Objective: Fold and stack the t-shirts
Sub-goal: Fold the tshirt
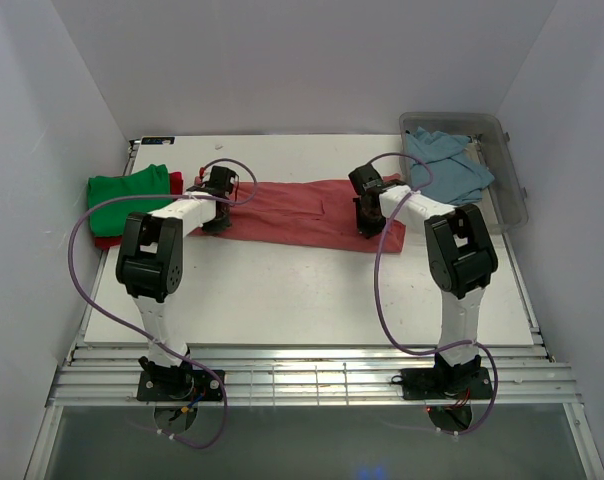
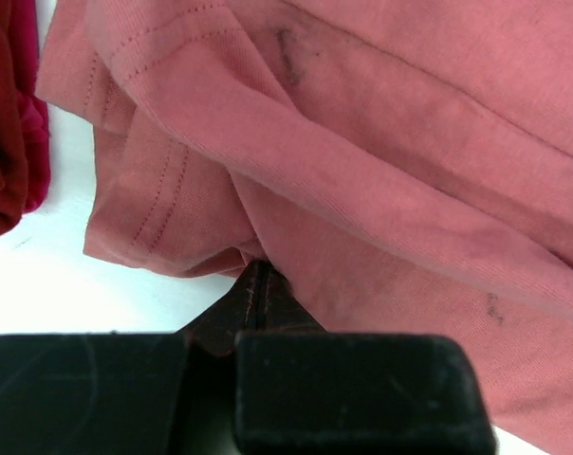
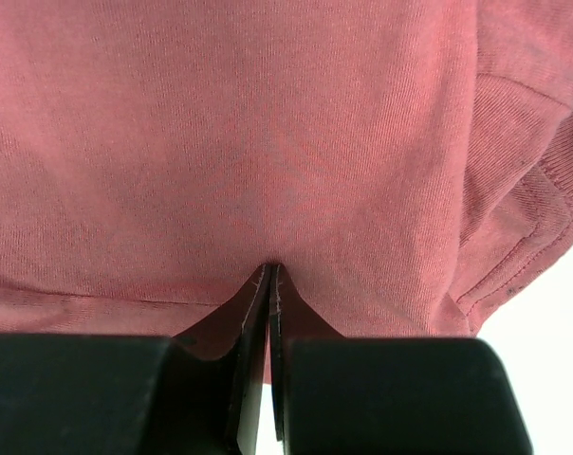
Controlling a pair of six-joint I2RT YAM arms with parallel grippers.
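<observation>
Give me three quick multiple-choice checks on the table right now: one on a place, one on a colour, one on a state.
1. Where does the light blue shirt lie?
A) spread at mid-table
B) in the clear bin at far right
C) on the far-left pile

2. What colour is the top shirt of the far-left pile?
A) yellow
B) white
C) green

3. How do the left gripper and right gripper stand?
A) both shut on the salmon-pink shirt
B) both open above it
C) one shut, one open

Answers:
1 B, the blue cloth is bunched in the bin.
2 C, green cloth covers a red shirt beneath.
3 A, each wrist view shows fingertips pinched together on pink fabric.
</observation>
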